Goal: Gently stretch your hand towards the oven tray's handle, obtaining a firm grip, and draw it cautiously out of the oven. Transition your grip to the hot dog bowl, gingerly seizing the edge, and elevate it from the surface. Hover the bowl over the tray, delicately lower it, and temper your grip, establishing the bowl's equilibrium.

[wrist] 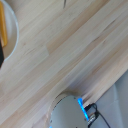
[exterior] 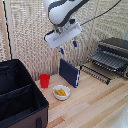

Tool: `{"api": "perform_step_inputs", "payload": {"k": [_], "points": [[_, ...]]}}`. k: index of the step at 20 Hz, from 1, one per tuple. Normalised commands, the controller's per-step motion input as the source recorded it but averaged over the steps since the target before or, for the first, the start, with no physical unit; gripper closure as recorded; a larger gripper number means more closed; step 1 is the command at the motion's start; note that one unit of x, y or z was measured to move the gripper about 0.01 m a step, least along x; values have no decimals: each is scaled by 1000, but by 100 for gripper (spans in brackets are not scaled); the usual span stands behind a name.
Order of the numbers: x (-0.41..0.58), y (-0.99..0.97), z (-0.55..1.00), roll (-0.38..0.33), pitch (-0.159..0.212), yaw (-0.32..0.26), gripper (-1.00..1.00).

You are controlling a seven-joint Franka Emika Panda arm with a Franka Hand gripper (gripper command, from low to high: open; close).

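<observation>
My gripper (exterior: 68, 47) hangs high above the table, open, with nothing between its blue-tipped fingers. Below it and toward the exterior view's left, the hot dog bowl (exterior: 61, 92) rests on the wood, small and white with yellow-orange pieces inside. The wrist view catches only part of the bowl's rim (wrist: 13, 35). The black and silver oven (exterior: 114, 50) stands at the exterior view's right. The dark wire oven tray (exterior: 100, 69) sticks out of the oven's front, and its handle (exterior: 93, 73) is the thin bar on its outer edge. The gripper is well clear of both.
A dark blue book (exterior: 69, 72) stands upright between the bowl and the tray. A small red cup (exterior: 45, 80) sits beside the bowl. A big black fabric case (exterior: 17, 95) fills the exterior view's lower left. A grey rounded device with a blue light (wrist: 70, 112) shows in the wrist view.
</observation>
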Motion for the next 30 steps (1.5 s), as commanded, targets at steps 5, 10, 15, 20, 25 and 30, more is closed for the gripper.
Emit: {"api": "perform_step_inputs", "payload": {"k": [5,10,15,20,25,30], "points": [[-315,342,-369,158,0,-82,-100],[-334,247,-415,59,-22,-77,-100],[-377,129,-411,5,-43,-57,-100],[-522,-62,-317,0,-60,16,-100],[-455,-185,-227,0,-78,44,-100],[-319,-362,-226,-28,-95,60,-100]]}}
